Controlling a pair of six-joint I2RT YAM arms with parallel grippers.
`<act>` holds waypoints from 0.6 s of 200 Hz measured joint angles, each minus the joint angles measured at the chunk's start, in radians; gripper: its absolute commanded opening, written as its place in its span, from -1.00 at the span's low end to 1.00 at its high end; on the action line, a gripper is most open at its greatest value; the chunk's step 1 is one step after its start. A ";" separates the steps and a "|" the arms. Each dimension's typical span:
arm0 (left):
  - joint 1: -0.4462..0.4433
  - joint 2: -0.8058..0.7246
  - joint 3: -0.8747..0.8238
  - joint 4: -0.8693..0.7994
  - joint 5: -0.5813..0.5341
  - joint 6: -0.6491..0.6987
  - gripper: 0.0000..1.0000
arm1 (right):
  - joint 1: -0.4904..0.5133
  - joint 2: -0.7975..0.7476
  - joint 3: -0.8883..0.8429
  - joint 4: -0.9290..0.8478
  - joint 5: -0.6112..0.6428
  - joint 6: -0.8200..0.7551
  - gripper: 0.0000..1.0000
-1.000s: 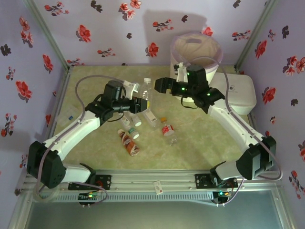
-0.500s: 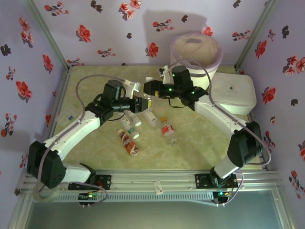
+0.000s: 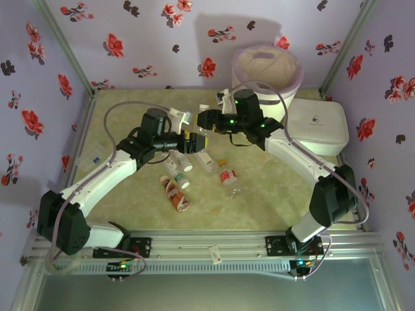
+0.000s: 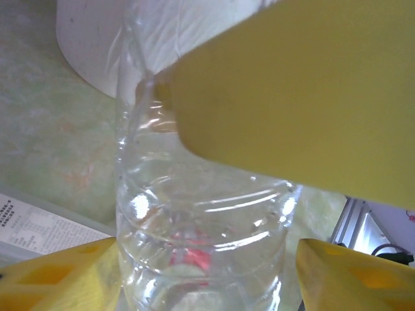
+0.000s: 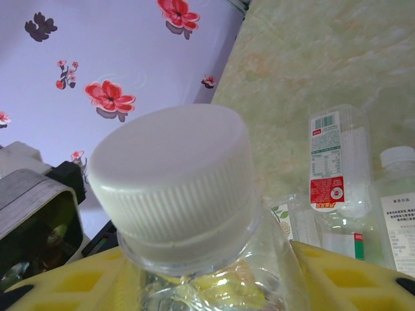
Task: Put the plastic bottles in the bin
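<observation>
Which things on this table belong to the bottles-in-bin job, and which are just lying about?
Job:
- white-capped clear bottle
- labelled clear bottles lying mid-table
- orange-capped clear bottle
- orange-brown bottle
- bin

Lying about:
- flat white box beside the bin
- small blue item near the left wall, too small to identify

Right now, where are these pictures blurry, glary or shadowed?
Left wrist: a yellow finger near the lens is a blur, and glare spots dot the clear bottle. Right wrist: the cap looms large yet sharp. Top external: even light, with a soft shadow on the wall behind the bin.
</observation>
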 measured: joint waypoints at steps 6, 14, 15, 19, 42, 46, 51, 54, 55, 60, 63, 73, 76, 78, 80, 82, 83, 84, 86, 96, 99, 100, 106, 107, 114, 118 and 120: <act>0.000 0.000 0.000 0.000 0.000 0.000 0.52 | -0.001 0.000 0.007 -0.010 0.005 -0.005 0.07; 0.000 0.000 0.000 0.000 0.000 0.000 0.54 | -0.002 0.000 0.021 -0.031 0.016 -0.018 0.07; 0.000 0.000 0.000 0.000 0.000 0.000 0.54 | -0.002 0.000 0.022 -0.033 0.017 -0.020 0.07; 0.000 0.000 0.000 0.000 0.000 0.000 0.55 | -0.002 0.000 0.032 -0.042 0.023 -0.024 0.07; 0.000 -0.008 -0.001 -0.006 -0.002 0.000 0.58 | -0.014 0.000 0.111 -0.116 0.058 -0.080 0.07; 0.000 -0.012 -0.002 -0.009 -0.003 0.000 0.58 | -0.018 0.000 0.124 -0.125 0.066 -0.087 0.07; 0.000 -0.017 -0.003 -0.011 -0.004 0.000 0.58 | -0.022 0.000 0.143 -0.141 0.075 -0.101 0.07; 0.000 -0.020 -0.004 -0.014 -0.005 0.000 0.58 | -0.025 0.000 0.155 -0.149 0.080 -0.110 0.07; 0.000 -0.022 -0.005 -0.016 -0.005 0.001 0.58 | -0.027 0.000 0.161 -0.155 0.082 -0.114 0.07; 0.000 -0.028 -0.008 -0.019 -0.006 0.001 0.59 | -0.031 0.000 0.179 -0.168 0.091 -0.126 0.07; 0.000 -0.034 -0.011 -0.023 -0.009 0.001 0.59 | -0.034 0.000 0.193 -0.180 0.098 -0.137 0.06; 0.000 -0.050 -0.019 -0.038 -0.013 0.001 0.61 | -0.043 0.000 0.230 -0.213 0.118 -0.164 0.06; 0.000 -0.054 -0.022 -0.040 -0.015 0.001 0.64 | -0.047 0.000 0.243 -0.225 0.125 -0.175 0.06; 0.000 -0.058 -0.024 -0.042 -0.018 0.002 0.67 | -0.048 -0.001 0.252 -0.233 0.130 -0.180 0.06; 0.000 -0.061 -0.026 -0.046 -0.020 0.002 0.68 | -0.051 0.000 0.261 -0.241 0.135 -0.188 0.06; 0.000 -0.064 -0.028 -0.049 -0.021 0.004 0.69 | -0.053 0.000 0.270 -0.250 0.139 -0.195 0.05; 0.000 -0.066 -0.029 -0.050 -0.022 0.003 0.69 | -0.054 0.000 0.273 -0.253 0.141 -0.197 0.05; 0.000 -0.067 -0.030 -0.052 -0.024 0.002 0.69 | -0.055 0.000 0.276 -0.256 0.142 -0.199 0.05; 0.000 -0.071 -0.032 -0.057 -0.026 0.003 0.69 | -0.056 -0.001 0.284 -0.263 0.147 -0.206 0.05; 0.000 -0.085 -0.039 -0.076 -0.048 0.004 0.70 | -0.069 -0.002 0.328 -0.303 0.171 -0.238 0.01; 0.000 -0.090 -0.042 -0.083 -0.056 0.003 0.70 | -0.072 -0.002 0.340 -0.312 0.178 -0.244 0.01; 0.000 -0.092 -0.043 -0.087 -0.061 0.003 0.70 | -0.073 -0.002 0.342 -0.314 0.180 -0.246 0.01; 0.001 -0.101 -0.045 -0.106 -0.084 0.000 0.70 | -0.082 -0.002 0.371 -0.339 0.196 -0.267 0.00; 0.001 -0.103 -0.045 -0.109 -0.087 -0.001 0.70 | -0.083 -0.002 0.374 -0.341 0.198 -0.269 0.00; 0.004 -0.114 -0.045 -0.143 -0.127 -0.011 0.70 | -0.094 -0.002 0.410 -0.374 0.216 -0.291 0.00; 0.006 -0.119 -0.045 -0.157 -0.145 -0.021 0.70 | -0.103 -0.002 0.432 -0.394 0.226 -0.303 0.00; 0.009 -0.123 -0.045 -0.167 -0.159 -0.025 0.69 | -0.106 -0.002 0.439 -0.399 0.229 -0.306 0.00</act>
